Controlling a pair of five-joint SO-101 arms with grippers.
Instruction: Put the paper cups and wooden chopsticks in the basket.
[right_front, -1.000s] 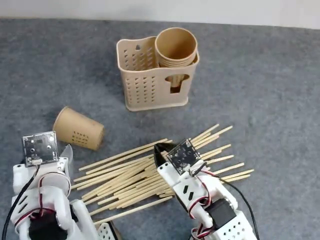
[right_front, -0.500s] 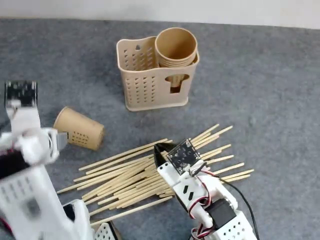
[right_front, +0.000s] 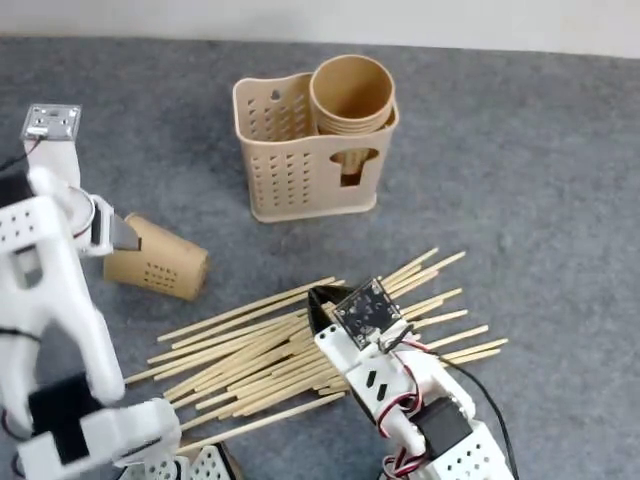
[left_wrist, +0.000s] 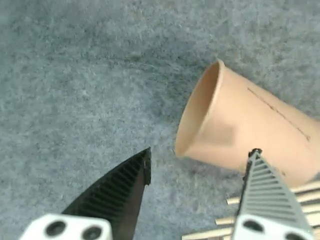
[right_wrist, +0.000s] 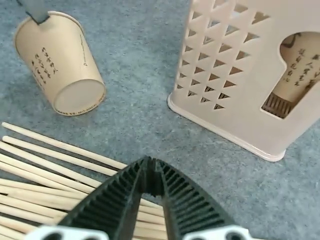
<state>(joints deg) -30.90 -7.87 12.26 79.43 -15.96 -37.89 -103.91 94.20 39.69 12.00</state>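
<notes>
A paper cup (right_front: 158, 262) lies on its side on the grey carpet, mouth towards the left arm. My left gripper (right_front: 120, 234) is open at that mouth; in its wrist view the left gripper (left_wrist: 200, 153) has one finger over the cup (left_wrist: 250, 132) and the other beside the rim. Wooden chopsticks (right_front: 290, 345) lie in a loose pile. My right gripper (right_front: 318, 300) rests shut over the pile, seen as the right gripper (right_wrist: 150, 164) above the chopsticks (right_wrist: 50, 167). The beige basket (right_front: 290, 165) holds stacked cups (right_front: 352, 95).
From the right wrist, the fallen cup (right_wrist: 60, 60) and the perforated basket (right_wrist: 235, 65) lie ahead, with bare carpet between them. One basket compartment (right_front: 270, 115) stands without cups. Open carpet (right_front: 520, 170) spreads right of the basket.
The left arm has lowered and swung forward, bringing its open gripper to the fallen cup's mouth. The right arm, cups and chopsticks have not moved.
</notes>
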